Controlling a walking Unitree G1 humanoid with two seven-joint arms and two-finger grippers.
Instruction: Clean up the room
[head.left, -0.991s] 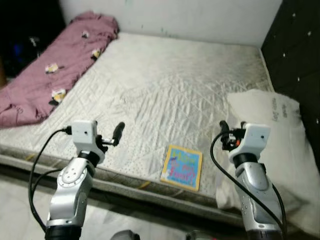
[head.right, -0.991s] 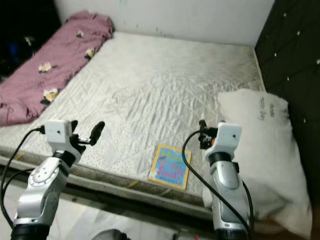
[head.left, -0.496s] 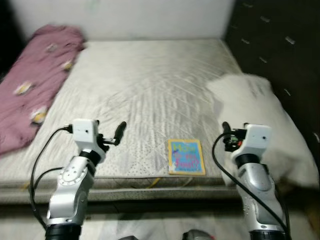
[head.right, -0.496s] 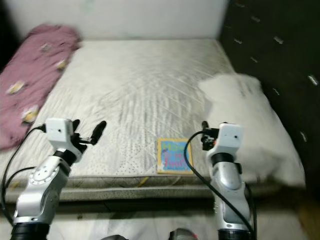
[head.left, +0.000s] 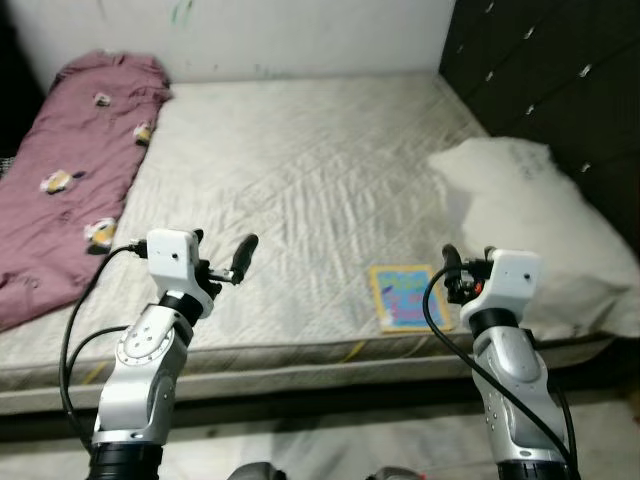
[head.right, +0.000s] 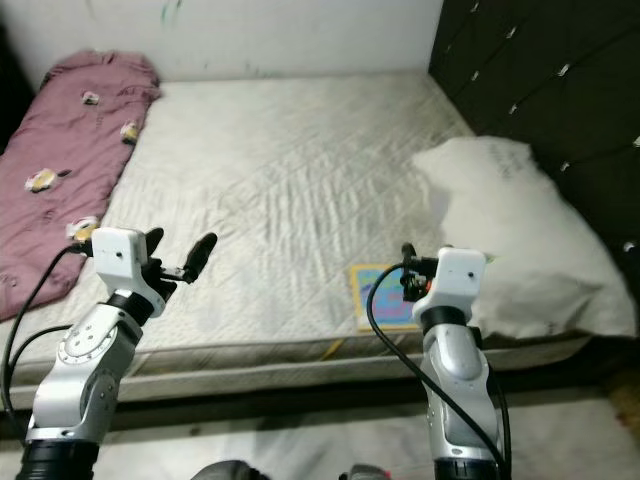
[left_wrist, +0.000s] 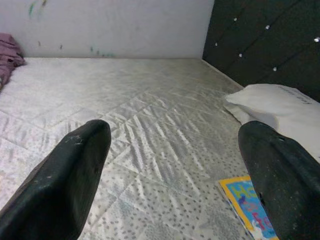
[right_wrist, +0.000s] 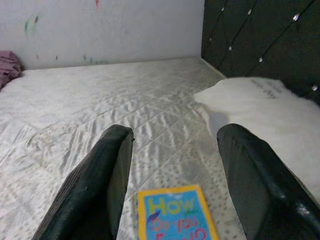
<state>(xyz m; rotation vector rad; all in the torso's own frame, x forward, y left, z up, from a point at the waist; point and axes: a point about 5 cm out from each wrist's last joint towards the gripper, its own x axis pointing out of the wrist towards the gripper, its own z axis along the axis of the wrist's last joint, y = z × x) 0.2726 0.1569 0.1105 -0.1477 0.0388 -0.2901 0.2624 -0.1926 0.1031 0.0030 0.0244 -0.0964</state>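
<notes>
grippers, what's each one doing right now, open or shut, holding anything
left gripper: open, empty, above the mattress.
right gripper: open, empty, above the book.

Head cams look down from the bed's foot edge. Both wrist cams sit low, facing across the mattress (head.left: 300, 190); all share the book (right_wrist: 175, 215).

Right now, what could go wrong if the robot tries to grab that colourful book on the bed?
The book lies flat on the mattress, so the open right gripper may slide over it rather than pinch it. It also sits close to the bed's front edge and could get nudged off. The white pillow is beside it and might get bumped.
</notes>
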